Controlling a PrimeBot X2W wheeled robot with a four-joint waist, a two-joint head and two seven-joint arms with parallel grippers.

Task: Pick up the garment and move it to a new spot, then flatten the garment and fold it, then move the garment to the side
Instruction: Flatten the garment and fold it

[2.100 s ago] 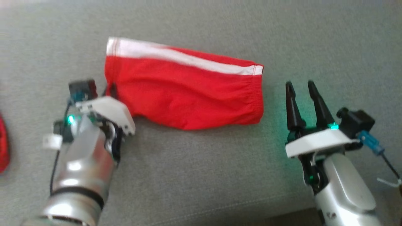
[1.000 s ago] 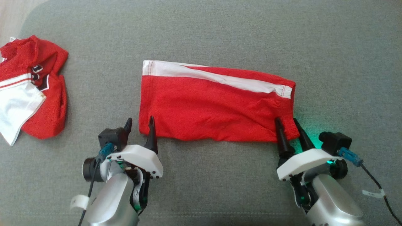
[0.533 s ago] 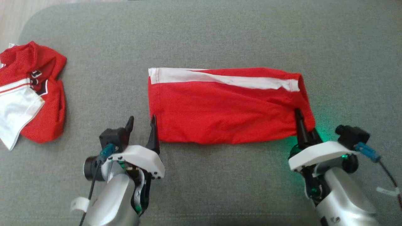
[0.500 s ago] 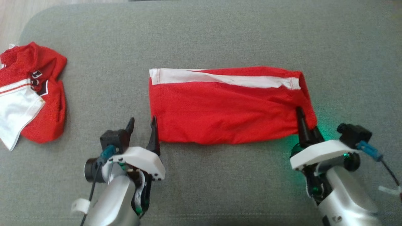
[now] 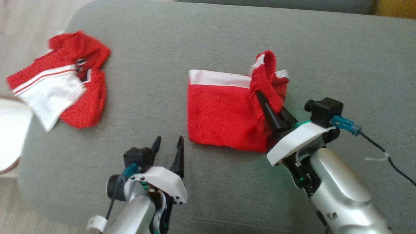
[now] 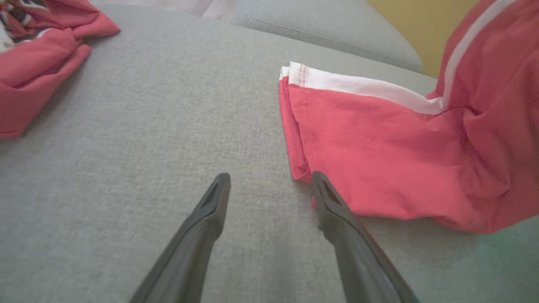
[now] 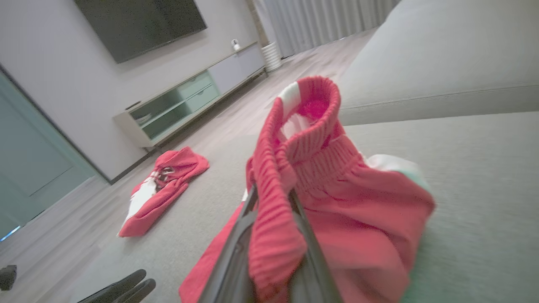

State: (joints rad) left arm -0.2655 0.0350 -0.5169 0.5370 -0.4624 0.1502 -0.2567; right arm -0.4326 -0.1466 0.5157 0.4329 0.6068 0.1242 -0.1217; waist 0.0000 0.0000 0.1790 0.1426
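Step in hand: the fold, judged part-way done. The shorts (image 5: 221,117) lie on the sofa (image 5: 195,39) with the long axis along the 3-to-9 o'clock line in the head view. The stripe (image 5: 217,79) runs along the 12 o'clock edge.

My right hand (image 5: 270,103) is clenched on the waistband (image 5: 265,71) at the 3 o'clock end. That end is raised off the sofa; the rest lies flat. My left hand (image 5: 168,139) is released and empty, fingers apart, low over the sofa. The near corner of the hem end (image 5: 195,107) lies just beside it at 3 o'clock.

Governing relation: the hem end lies at 9 o'clock from my right hand, along the long axis. The fold should therefore travel toward 9 o'clock, parallel to the stripe. My left hand is nearer the hem end and is placed to pin that corner. Risk: drift toward 12 or 6 o'clock would skew the edges. A jersey (image 5: 65,81) lies well apart at 9 o'clock
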